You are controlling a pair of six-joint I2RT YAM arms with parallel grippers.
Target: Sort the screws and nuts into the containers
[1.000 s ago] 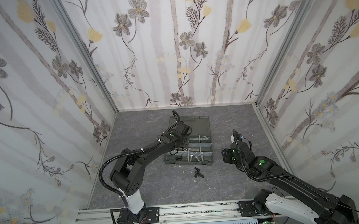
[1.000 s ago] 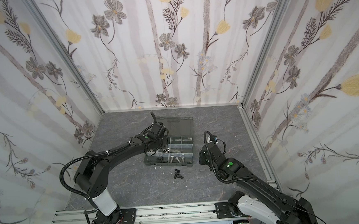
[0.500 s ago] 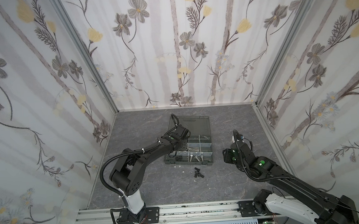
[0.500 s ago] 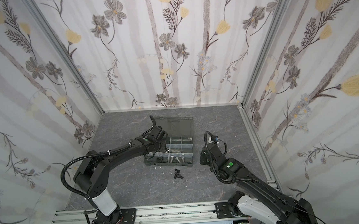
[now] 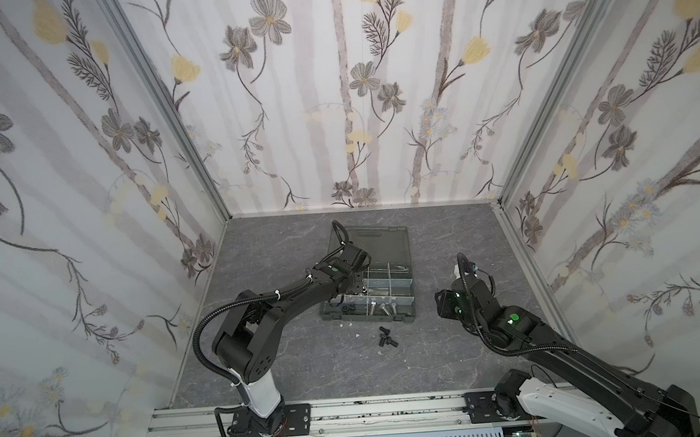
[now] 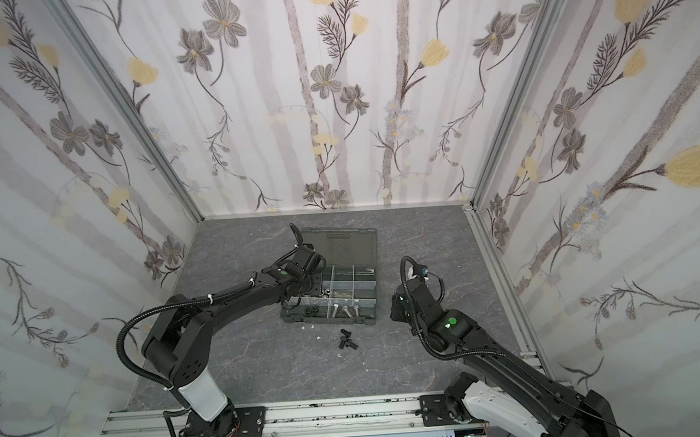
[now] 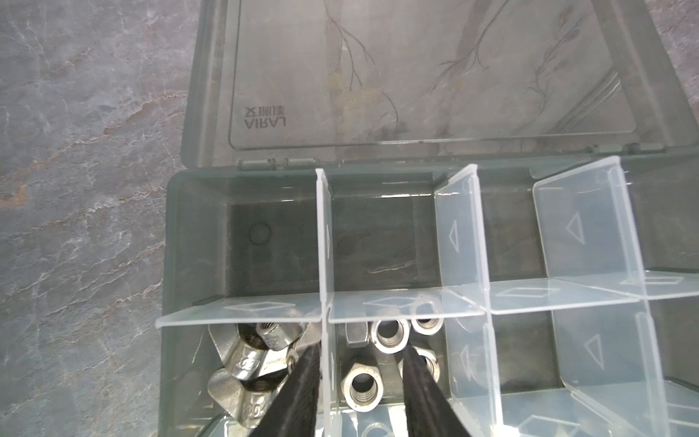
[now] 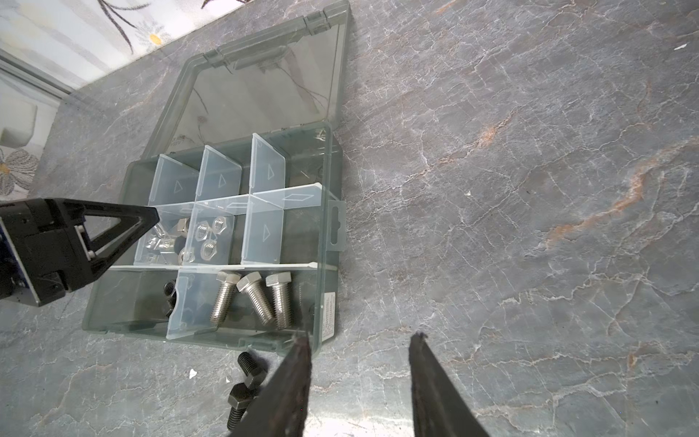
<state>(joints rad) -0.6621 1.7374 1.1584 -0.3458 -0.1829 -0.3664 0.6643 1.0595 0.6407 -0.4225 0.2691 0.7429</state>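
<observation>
My left gripper [image 7: 362, 348] hangs low in the organiser case [image 5: 404, 312], jaws part open and holding nothing, one finger on each side of a divider [image 7: 325, 246]. Whether either touches it I cannot tell. Under it lie wing nuts [image 7: 246, 363] on the left and hex nuts [image 7: 386, 336] on the right. My right gripper [image 8: 359, 338], likewise part open and empty, hovers right of the case. Three silver screws [image 8: 251, 302] lie in the near row. Three black screws [image 5: 387, 337] lie on the table [image 5: 286, 356], just near of the case.
</observation>
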